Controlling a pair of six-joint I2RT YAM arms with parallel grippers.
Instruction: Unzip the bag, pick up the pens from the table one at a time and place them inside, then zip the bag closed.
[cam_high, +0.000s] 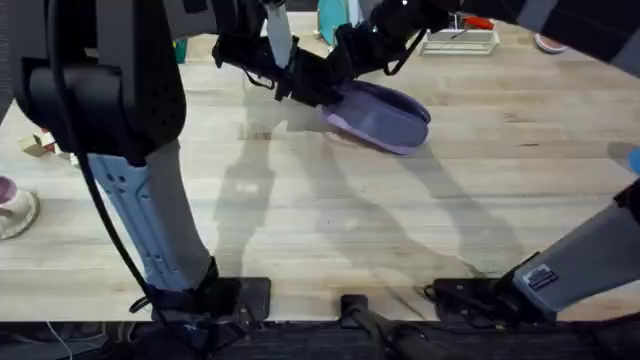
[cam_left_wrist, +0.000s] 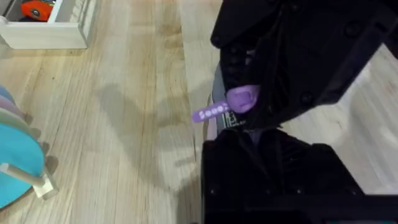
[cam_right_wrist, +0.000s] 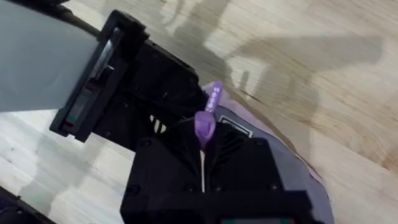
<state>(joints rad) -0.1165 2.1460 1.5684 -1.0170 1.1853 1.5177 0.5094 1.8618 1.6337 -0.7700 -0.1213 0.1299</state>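
Observation:
The lavender bag (cam_high: 380, 118) lies on the table (cam_high: 330, 230) at the back middle. Both grippers meet at its left end. My right gripper (cam_right_wrist: 203, 144) is shut on the purple zipper pull (cam_right_wrist: 206, 121), whose lettered tab (cam_left_wrist: 212, 112) sticks out sideways. In the overhead view the right gripper (cam_high: 322, 84) reaches in from the back right. My left gripper (cam_high: 283, 80) comes in from the left and is shut on the bag's end (cam_left_wrist: 217, 93), right beside the pull. The pens are out of view.
A white rack (cam_high: 462, 40) with red tools stands at the back right, also seen as the rack (cam_left_wrist: 46, 28). A teal stand (cam_left_wrist: 15, 163) sits nearby. A cup (cam_high: 12, 208) and a small block (cam_high: 38, 145) sit at the left edge.

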